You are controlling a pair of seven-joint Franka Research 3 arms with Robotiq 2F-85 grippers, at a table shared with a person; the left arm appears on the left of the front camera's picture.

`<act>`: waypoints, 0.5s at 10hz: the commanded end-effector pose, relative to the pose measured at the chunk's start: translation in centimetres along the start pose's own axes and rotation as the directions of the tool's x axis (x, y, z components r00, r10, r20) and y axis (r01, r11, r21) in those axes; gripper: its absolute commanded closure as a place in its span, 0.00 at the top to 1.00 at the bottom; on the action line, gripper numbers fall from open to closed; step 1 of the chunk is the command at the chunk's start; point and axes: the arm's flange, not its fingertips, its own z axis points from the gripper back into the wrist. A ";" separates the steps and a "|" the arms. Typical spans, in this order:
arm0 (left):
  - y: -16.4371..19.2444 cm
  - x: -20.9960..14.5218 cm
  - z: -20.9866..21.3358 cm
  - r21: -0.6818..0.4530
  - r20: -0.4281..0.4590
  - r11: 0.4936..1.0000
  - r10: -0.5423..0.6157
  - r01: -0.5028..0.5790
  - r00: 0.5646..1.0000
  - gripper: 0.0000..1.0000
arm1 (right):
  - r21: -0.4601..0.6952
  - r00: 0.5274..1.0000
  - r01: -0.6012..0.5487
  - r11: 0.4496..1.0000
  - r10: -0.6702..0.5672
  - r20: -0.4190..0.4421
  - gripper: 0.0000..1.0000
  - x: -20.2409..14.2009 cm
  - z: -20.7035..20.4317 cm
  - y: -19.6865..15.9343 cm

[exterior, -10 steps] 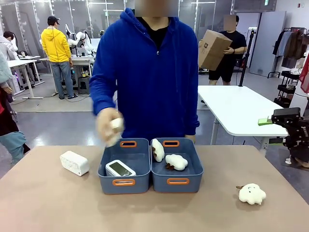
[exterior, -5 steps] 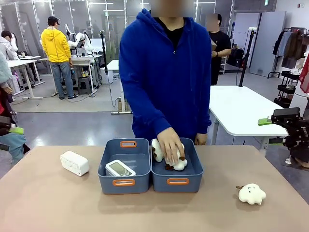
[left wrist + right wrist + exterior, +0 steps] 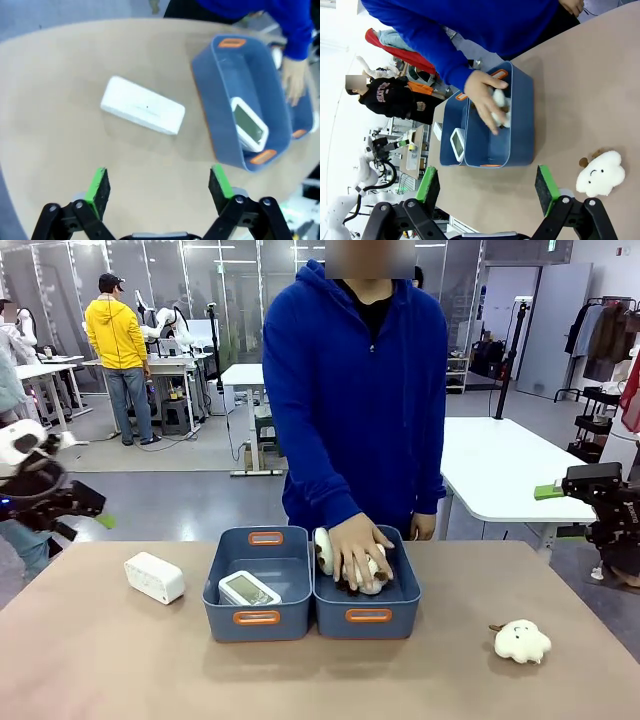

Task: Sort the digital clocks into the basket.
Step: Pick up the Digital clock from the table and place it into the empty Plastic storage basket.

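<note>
Already the first clock (image 3: 249, 588) lies screen-up in the basket (image 3: 257, 618), toward its near end. The second clock (image 3: 154, 577) lies on the table (image 3: 100, 660), near the basket's left side but apart from it; so I judge the task half done, with one pick and one drop left. The left pincer (image 3: 159, 182) hangs above the table with its jaws wide apart and nothing between them; the second clock lies ahead of it, not yet touched. The right pincer (image 3: 487, 185) is likewise fully open and empty, held off at the table's right, with a stray plush (image 3: 521, 641) on the table well apart from both tubs. In the tub (image 3: 369, 616) touching the basket's right side, a person's hand (image 3: 357, 548) presses down on the plush toys (image 3: 323, 550).

Against the earlier frames, both clocks and both tubs lie as they did. A second ago the hand was raised over the basket's far left corner with something pale in it; half a second ago it was already down in the tub, where it now spreads flat. The left arm (image 3: 35, 490) has come into the front view at the left edge; the right arm has not moved.
</note>
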 end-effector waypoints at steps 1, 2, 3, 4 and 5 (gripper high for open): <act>0.1 3.4 -3.2 0.115 -0.045 0.991 0.069 -0.063 0.997 1.00 | 0.004 1.000 -0.004 1.000 0.004 0.011 0.98 0.1 0.0 0.0; -0.8 4.4 -5.1 0.176 -0.055 0.956 0.246 -0.233 0.968 1.00 | 0.004 1.000 -0.004 1.000 0.004 0.011 0.98 0.1 0.0 0.0; -2.1 5.3 -6.9 0.213 -0.046 0.929 0.318 -0.302 0.947 1.00 | 0.004 1.000 -0.004 1.000 0.004 0.011 0.98 0.1 0.0 0.0; -2.9 6.4 -8.8 0.252 -0.013 0.891 0.395 -0.379 0.919 1.00 | 0.004 1.000 -0.004 1.000 0.004 0.011 0.98 0.1 0.0 0.0; -2.9 7.5 -11.1 0.281 0.033 0.852 0.451 -0.442 0.892 1.00 | 0.004 1.000 -0.004 1.000 0.004 0.011 0.98 0.1 0.0 0.0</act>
